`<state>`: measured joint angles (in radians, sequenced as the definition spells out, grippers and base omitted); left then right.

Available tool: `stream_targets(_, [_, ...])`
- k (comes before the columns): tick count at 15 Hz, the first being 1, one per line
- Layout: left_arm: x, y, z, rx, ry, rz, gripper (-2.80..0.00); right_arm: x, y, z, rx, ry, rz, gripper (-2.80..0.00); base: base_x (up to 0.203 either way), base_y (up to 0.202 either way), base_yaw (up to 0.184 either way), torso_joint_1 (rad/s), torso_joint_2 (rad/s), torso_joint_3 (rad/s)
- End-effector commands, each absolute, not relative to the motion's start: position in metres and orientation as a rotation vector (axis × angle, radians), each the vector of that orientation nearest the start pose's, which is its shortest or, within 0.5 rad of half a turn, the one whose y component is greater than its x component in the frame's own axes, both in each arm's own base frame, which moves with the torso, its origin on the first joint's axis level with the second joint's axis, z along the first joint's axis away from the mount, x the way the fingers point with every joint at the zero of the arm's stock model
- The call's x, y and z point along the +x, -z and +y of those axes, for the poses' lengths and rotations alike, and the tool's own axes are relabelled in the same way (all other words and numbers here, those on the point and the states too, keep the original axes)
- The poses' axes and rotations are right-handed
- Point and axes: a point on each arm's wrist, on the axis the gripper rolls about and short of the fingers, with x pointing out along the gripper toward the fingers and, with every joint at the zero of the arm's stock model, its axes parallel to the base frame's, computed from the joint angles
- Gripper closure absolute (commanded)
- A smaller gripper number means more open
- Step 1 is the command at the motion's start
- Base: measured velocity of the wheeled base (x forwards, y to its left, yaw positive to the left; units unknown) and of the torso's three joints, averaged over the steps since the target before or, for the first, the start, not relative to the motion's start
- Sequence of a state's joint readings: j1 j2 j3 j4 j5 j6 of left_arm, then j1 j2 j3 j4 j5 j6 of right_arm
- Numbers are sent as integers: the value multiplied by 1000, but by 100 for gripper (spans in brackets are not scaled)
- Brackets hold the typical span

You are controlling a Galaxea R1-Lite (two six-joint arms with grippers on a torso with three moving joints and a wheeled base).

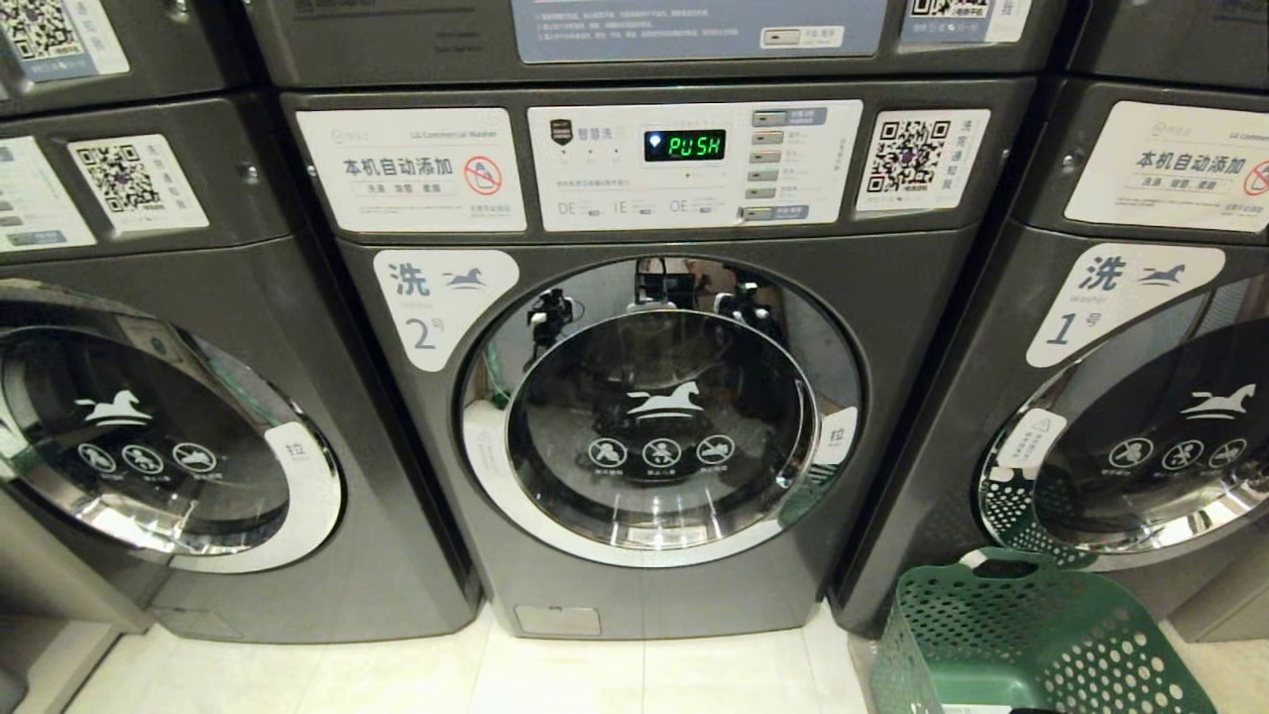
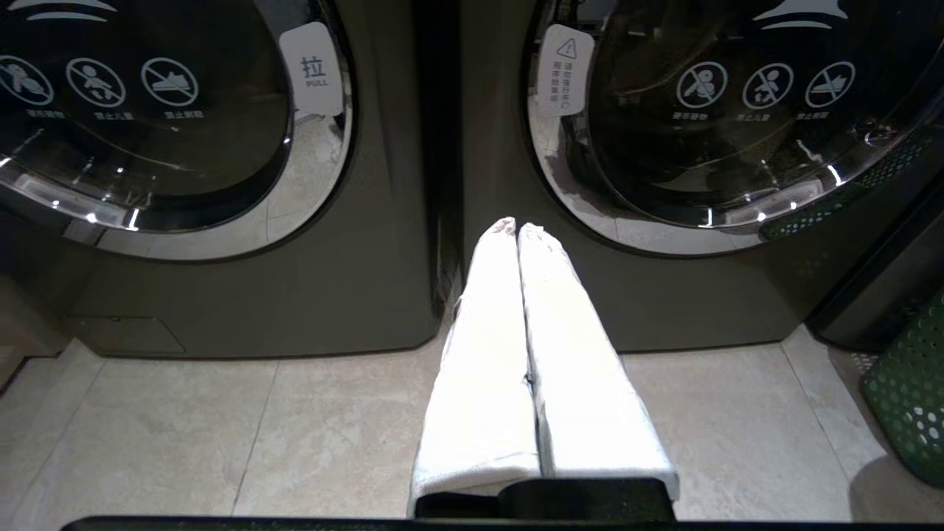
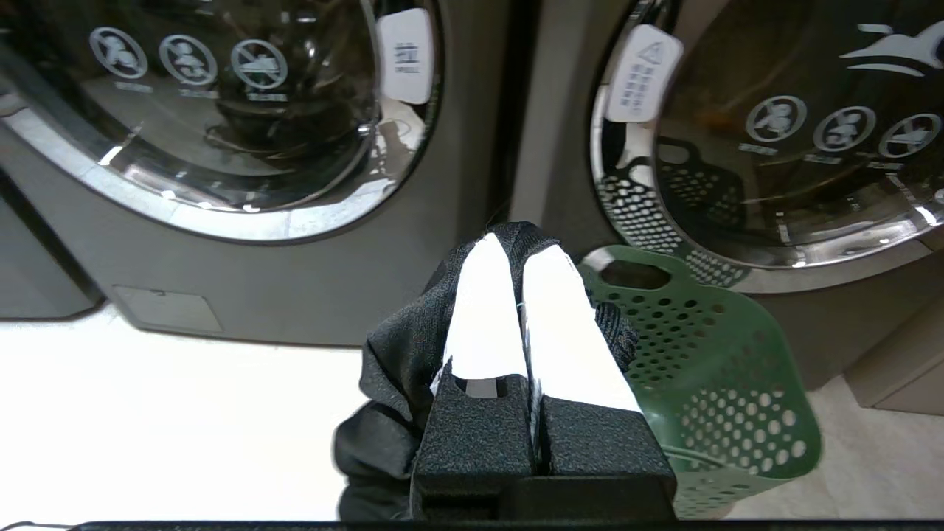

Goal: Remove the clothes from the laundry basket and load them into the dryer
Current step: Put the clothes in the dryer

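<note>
A grey front-loading machine marked 2 (image 1: pixel 654 416) faces me with its round door (image 1: pixel 659 426) closed; I take it for the dryer. The green perforated laundry basket (image 1: pixel 1031 645) stands on the floor at the lower right, in front of machine 1, and it also shows in the right wrist view as the basket (image 3: pixel 708 369). My right gripper (image 3: pixel 525 247) is shut on a black garment (image 3: pixel 402 354), which hangs around and below its white fingers, beside the basket. My left gripper (image 2: pixel 516 227) is shut and holds nothing, low in front of the gap between two machines. Neither arm shows in the head view.
Machine 1 (image 1: pixel 1140 416) stands at the right and a third machine (image 1: pixel 149 436) at the left, both with closed doors. More machines are stacked above. Pale floor tiles (image 1: pixel 615 674) run in front. The centre display (image 1: pixel 684 146) reads PUSH.
</note>
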<state>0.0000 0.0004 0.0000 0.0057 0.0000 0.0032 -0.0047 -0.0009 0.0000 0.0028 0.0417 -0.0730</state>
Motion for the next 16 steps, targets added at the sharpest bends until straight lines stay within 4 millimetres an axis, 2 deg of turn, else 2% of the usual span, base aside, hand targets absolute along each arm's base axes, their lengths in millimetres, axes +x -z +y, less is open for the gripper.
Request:
stream_targets(1, [-23, -74, 0, 3, 0, 8, 0, -23, -75, 1, -74, -37, 2, 0, 0, 194, 0, 5, 3, 2])
stream_targets(4, [-23, -74, 0, 3, 0, 8, 0, -23, -75, 1, -74, -38, 2, 0, 0, 154, -1, -1, 4, 0])
stream_targets(13, [-23, -74, 0, 3, 0, 8, 0, -23, -75, 1, -74, -37, 2, 0, 0, 0, 0, 0, 0, 0])
stream_targets(16, [-23, -74, 0, 3, 0, 8, 0, -23, -75, 1, -74, -37, 2, 0, 0, 0, 0, 56, -227, -186])
